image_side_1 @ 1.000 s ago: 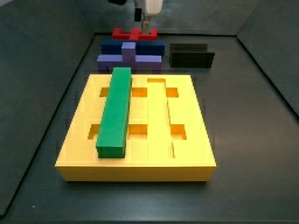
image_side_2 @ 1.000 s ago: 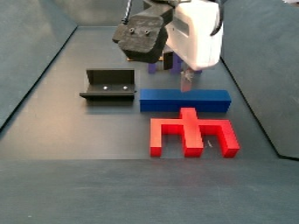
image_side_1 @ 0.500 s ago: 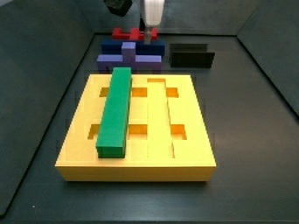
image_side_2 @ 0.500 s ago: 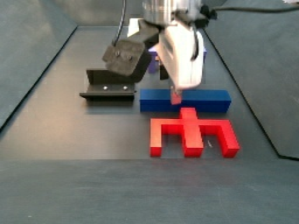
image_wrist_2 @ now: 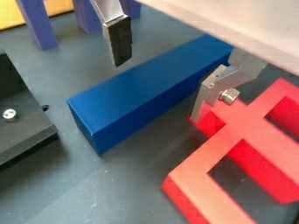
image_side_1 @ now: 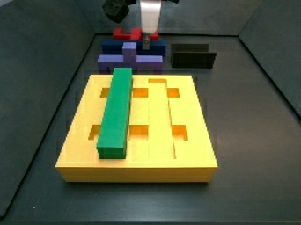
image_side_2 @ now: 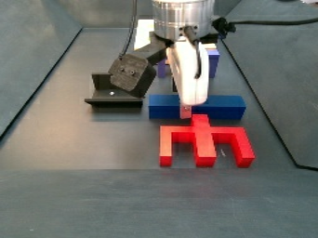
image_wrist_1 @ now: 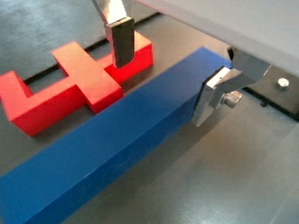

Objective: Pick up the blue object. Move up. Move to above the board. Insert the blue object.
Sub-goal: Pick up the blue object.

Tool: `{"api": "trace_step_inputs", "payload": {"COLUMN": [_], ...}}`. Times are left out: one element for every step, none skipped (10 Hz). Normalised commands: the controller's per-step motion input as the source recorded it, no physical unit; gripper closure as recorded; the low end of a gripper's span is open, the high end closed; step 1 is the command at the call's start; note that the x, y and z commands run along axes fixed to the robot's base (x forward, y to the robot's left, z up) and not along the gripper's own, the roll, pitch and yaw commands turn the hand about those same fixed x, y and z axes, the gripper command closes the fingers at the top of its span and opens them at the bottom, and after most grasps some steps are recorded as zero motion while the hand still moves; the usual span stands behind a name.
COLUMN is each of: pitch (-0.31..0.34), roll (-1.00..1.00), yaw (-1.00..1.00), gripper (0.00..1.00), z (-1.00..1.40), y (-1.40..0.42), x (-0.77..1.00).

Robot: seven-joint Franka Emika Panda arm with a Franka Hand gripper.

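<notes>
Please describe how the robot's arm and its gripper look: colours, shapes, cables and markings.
The gripper, down at the blue object, has two flat silver plate fingers with dark pads; a small bolt shows on one. In a side view the arm's wrist is a silver cylinder above a white housing, with a black boxy camera block beside it and a thin dark cable trailing off. No markings are legible.

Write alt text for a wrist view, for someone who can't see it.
In a wrist view the open tool straddles the blue object lying on the dark floor, one finger on each long side, not touching. A red piece lies alongside.
</notes>
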Motion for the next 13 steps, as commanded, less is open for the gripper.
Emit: {"api": "trace_step_inputs", "payload": {"pitch": [0.000, -0.007, -0.007, -0.010, -0.010, -0.011, 0.000, -0.057, -0.143, -0.149, -0.111, -0.059, -0.087], "roll": [0.00, -0.02, -0.04, -0.05, -0.06, 0.00, -0.01, -0.23, -0.43, -0.42, -0.27, -0.16, -0.21], "yaw": [-0.21, -0.20, -0.21, -0.21, -0.21, 0.00, 0.00, -0.25, -0.22, -0.22, -0.13, -0.02, -0.02], "gripper": [0.00, 0.00, 0.00, 0.00, 0.00, 0.00, 0.00, 0.00, 0.00, 0.00, 0.00, 0.00, 0.00], "z": [-0.30, -0.32, -0.29, -0.26, -0.23, 0.00, -0.02, -0.04, 0.00, 0.00, 0.04, 0.00, 0.00], "y": [0.00, 0.00, 0.00, 0.00, 0.00, 0.00, 0.00, 0.07, 0.19, 0.15, 0.03, 0.00, 0.00], "x": [0.01, 0.00, 0.01, 0.00, 0.00, 0.00, 0.05, 0.03, 0.08, 0.07, 0.00, 0.03, 0.01]}}
